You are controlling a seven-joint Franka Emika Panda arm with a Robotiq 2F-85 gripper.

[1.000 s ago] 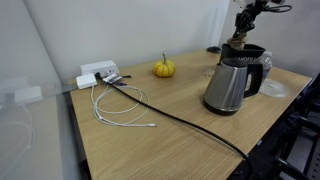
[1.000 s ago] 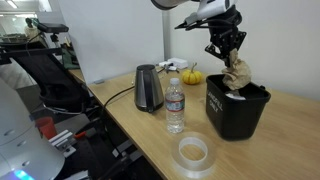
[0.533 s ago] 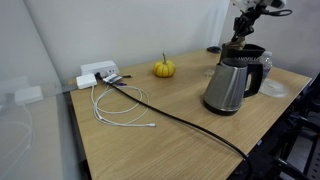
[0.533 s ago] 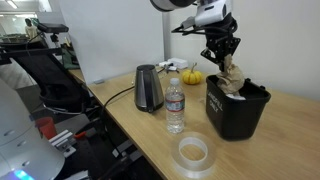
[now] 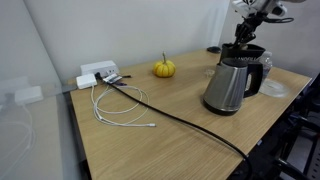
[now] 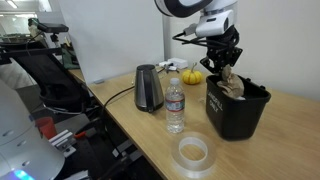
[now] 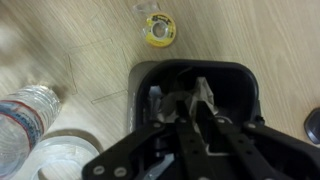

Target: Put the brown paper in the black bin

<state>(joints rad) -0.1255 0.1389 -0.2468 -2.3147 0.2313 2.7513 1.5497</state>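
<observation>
The black bin [image 6: 232, 116] stands on the wooden table and also shows behind the kettle in an exterior view [image 5: 257, 50]. In the wrist view its rim [image 7: 246, 76] frames the fingers. The crumpled brown paper [image 6: 238, 88] lies in the bin's mouth, sticking up a little over the rim. In the wrist view it is a pale wad [image 7: 163, 105] beyond the fingertips. My gripper [image 6: 222, 74] hangs just above the bin, still at the paper and just starting to open. It shows too in an exterior view [image 5: 243, 38] and in the wrist view [image 7: 190, 106].
A steel kettle [image 5: 228, 85] [image 6: 148, 88] stands beside the bin. A small pumpkin [image 5: 164, 68], a water bottle [image 6: 175, 105] [image 7: 25, 110], a clear tape roll [image 6: 192, 152], a yellow tape roll [image 7: 159, 30], white cables [image 5: 120, 108] and a power strip [image 5: 97, 73] lie on the table.
The gripper lowered the paper into the bin and is starting to let it go. The paper stays in the bin.
</observation>
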